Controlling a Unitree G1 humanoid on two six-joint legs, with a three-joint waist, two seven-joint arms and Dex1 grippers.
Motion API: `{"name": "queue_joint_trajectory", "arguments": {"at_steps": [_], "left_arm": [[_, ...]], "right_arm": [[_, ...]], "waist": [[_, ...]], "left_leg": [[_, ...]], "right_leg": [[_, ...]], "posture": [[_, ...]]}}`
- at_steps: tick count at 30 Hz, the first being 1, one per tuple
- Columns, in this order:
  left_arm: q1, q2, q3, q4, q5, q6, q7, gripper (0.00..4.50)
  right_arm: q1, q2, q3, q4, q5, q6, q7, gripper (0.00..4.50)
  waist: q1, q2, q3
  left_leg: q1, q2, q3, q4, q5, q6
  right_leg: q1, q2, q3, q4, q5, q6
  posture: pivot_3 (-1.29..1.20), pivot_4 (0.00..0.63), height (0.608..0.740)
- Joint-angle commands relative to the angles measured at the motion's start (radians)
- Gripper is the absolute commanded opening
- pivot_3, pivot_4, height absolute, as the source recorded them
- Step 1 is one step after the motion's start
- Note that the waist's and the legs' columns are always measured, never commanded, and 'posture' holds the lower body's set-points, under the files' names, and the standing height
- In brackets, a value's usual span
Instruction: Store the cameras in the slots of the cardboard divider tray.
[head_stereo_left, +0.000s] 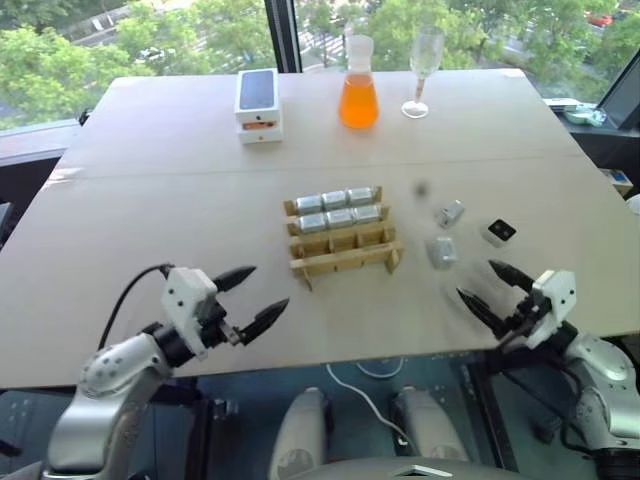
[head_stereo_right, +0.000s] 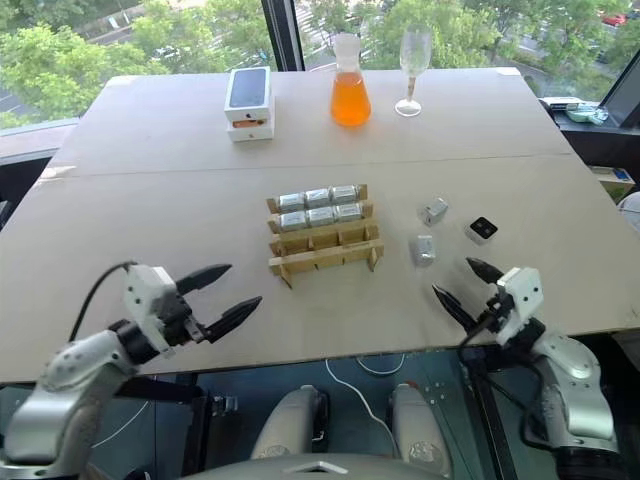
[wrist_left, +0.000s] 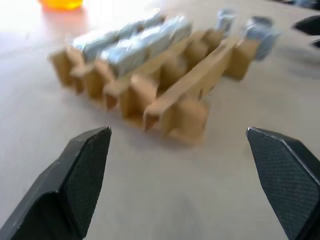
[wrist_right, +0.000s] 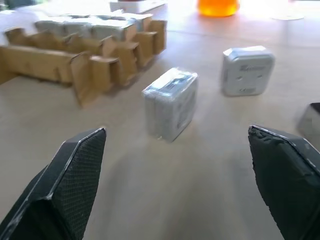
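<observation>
**Right arm nearer the loose cameras**

The tan cardboard divider tray is sitting mid-tabletop, its two far rows filled with silver cameras and its near rows standing empty. Three loose cameras are lying right of the tray: the nearest silver block is standing just ahead of the right gripper, fingers spread wide. The left gripper, also spread empty, is hovering near-left of the tray.

My left gripper hangs over the near left part of the tabletop, its two black fingers spread wide and empty, pointing toward the middle. My right gripper sits at the near right edge, fingers equally wide, empty, angled inward.
</observation>
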Motion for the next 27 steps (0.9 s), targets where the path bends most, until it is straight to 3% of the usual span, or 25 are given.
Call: {"name": "queue_joint_trajectory", "arguments": {"at_steps": [1, 8, 15, 23, 24, 27], "left_arm": [[0.014, 0.079, 0.05, -0.069, -0.089, 0.018, -0.122, 4.47], [-0.019, 0.178, 0.101, -0.079, -0.185, 0.066, -0.227, 4.47], [-0.054, 0.15, 0.095, -0.067, -0.219, 0.082, -0.217, 4.47], [-0.035, 0.135, 0.096, -0.057, -0.205, 0.074, -0.232, 4.47], [-0.032, 0.135, 0.099, -0.054, -0.207, 0.076, -0.234, 4.5], [-0.027, 0.133, 0.103, -0.046, -0.206, 0.073, -0.241, 4.5]], "right_arm": [[-0.006, 0.044, 0.033, -0.09, -0.074, 0.073, -0.156, 4.5], [0.006, 0.106, 0.123, -0.158, -0.137, 0.143, -0.264, 4.5], [-0.014, 0.183, 0.155, -0.151, -0.164, 0.186, -0.364, 4.5], [-0.054, 0.209, 0.169, -0.141, -0.164, 0.192, -0.374, 4.5], [-0.056, 0.205, 0.167, -0.139, -0.165, 0.203, -0.376, 3.92], [-0.057, 0.201, 0.159, -0.133, -0.154, 0.218, -0.373, 2.86]], "waist": [[-0.001, 0.0, 0.0], [0.001, 0.0, 0.0], [-0.001, 0.0, 0.0], [-0.003, -0.001, 0.0], [-0.003, -0.001, 0.0], [-0.002, -0.001, 0.0]], "left_leg": [[0.0, 0.0, 0.0, 0.0, 0.0, 0.0], [-0.001, 0.0, 0.0, -0.006, 0.0, 0.0], [-0.001, -0.001, 0.001, -0.011, 0.0, 0.0], [0.0, -0.002, 0.001, -0.011, 0.0, 0.0], [0.0, -0.002, 0.001, -0.011, 0.0, 0.0], [-0.001, -0.002, 0.002, -0.011, 0.0, 0.0]], "right_leg": [[0.0, 0.0, 0.0, 0.0, 0.0, 0.0], [-0.001, 0.0, -0.001, -0.005, 0.002, -0.003], [-0.001, 0.001, -0.002, -0.009, 0.002, -0.003], [-0.001, 0.001, -0.002, -0.009, 0.002, -0.003], [-0.001, 0.001, -0.002, -0.009, 0.002, -0.003], [0.0, 0.002, -0.002, -0.009, 0.002, -0.003]], "posture": [[0.0, 0.15, 0.74], [0.0, 0.15, 0.74], [0.0, 0.15, 0.74], [0.0, 0.15, 0.74], [0.0, 0.15, 0.74], [0.0, 0.15, 0.74]]}}
